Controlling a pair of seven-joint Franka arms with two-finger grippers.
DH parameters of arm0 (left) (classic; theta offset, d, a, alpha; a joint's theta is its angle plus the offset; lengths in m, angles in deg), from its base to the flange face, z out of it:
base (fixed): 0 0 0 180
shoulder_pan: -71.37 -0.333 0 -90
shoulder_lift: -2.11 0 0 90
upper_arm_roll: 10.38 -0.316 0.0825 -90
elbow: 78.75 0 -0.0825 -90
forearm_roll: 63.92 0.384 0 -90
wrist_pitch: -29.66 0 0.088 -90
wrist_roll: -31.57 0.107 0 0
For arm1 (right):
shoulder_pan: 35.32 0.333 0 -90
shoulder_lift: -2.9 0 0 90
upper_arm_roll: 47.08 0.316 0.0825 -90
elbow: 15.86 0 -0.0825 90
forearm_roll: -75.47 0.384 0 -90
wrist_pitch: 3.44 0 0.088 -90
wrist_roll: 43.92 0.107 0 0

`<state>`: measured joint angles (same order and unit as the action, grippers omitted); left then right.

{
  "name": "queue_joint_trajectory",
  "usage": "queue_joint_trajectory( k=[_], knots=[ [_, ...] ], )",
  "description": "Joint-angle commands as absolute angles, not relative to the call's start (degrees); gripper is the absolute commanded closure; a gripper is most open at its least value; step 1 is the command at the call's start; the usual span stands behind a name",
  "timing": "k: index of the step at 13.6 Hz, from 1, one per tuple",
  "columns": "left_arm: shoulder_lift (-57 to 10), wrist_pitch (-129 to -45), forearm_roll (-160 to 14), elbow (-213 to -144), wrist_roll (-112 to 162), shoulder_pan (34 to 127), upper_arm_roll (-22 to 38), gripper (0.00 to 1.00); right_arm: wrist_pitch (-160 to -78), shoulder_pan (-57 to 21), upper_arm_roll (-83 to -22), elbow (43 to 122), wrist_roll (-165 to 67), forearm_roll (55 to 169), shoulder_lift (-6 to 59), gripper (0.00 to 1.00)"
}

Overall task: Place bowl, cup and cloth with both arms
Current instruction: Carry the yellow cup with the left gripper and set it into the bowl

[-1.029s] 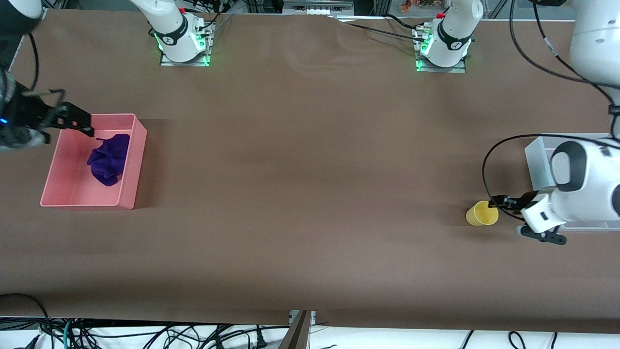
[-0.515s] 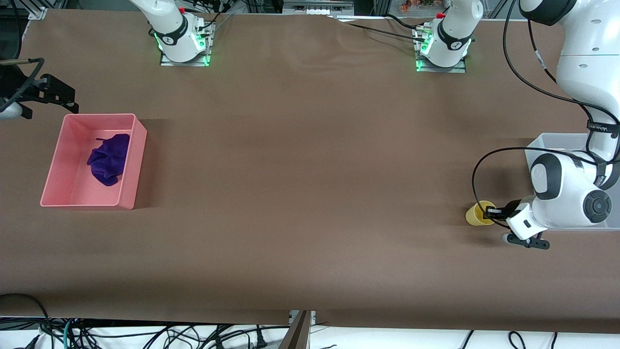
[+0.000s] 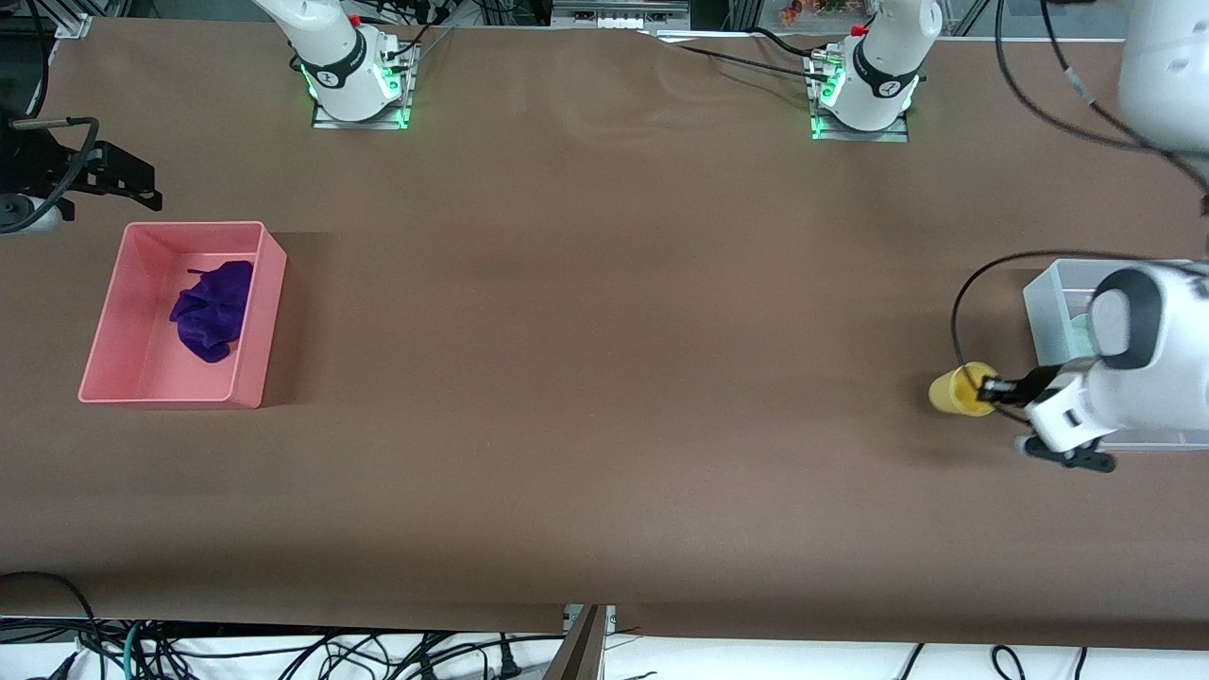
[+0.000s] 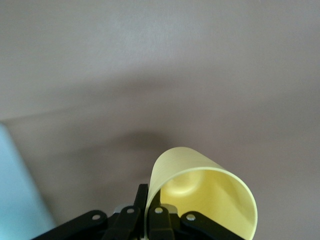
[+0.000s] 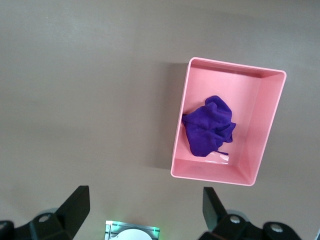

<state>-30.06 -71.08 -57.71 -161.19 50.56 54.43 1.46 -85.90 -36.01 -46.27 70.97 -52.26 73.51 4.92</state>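
Left end effector [image 3: 994,386] had pinched the cup [image 3: 960,389] by its rim & lifted it off the table [image 3: 604,378], tipped sideways, closer to the clear bin [image 3: 1048,312] vs half a sec ago. Right end effector [image 3: 132,179] sat wide open above the pink bin [image 3: 255,312], cloth [image 3: 212,310] already inside.

Even, bright overhead light falls on the brown table [image 3: 604,378]. The pink bin [image 3: 253,312] casts a soft shadow toward the table's middle. The left wrist view is soft and hazy; the left arm [image 3: 1133,368] smears slightly.
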Motion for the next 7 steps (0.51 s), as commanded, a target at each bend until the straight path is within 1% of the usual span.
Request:
queue_joint_trajectory(
  k=[1,4,5,6,7],
  knots=[
    [-23.0,-67.3,-50.6,-162.8,61.8,51.8,0.0,1.0,-84.9,-36.3,-46.2,70.5,-51.9,73.1,4.9,0.0],
    [-22.7,-67.5,-45.5,-164.9,73.1,44.4,0.1,1.0,-84.9,-35.9,-47.2,70.5,-52.0,72.9,4.7,0.0],
    [-23.0,-69.5,-45.2,-166.6,74.7,41.3,0.2,1.0,-84.7,-35.9,-47.2,70.5,-52.1,72.8,4.9,0.0],
    [-23.0,-75.0,-45.2,-170.1,76.2,39.2,0.2,1.0,-84.5,-36.1,-47.4,70.5,-52.5,72.9,5.0,0.0],
    [-23.4,-82.4,-45.2,-173.5,78.2,37.0,0.2,1.0,-84.4,-36.3,-48.3,70.5,-52.7,73.3,5.4,0.0]
  ],
)
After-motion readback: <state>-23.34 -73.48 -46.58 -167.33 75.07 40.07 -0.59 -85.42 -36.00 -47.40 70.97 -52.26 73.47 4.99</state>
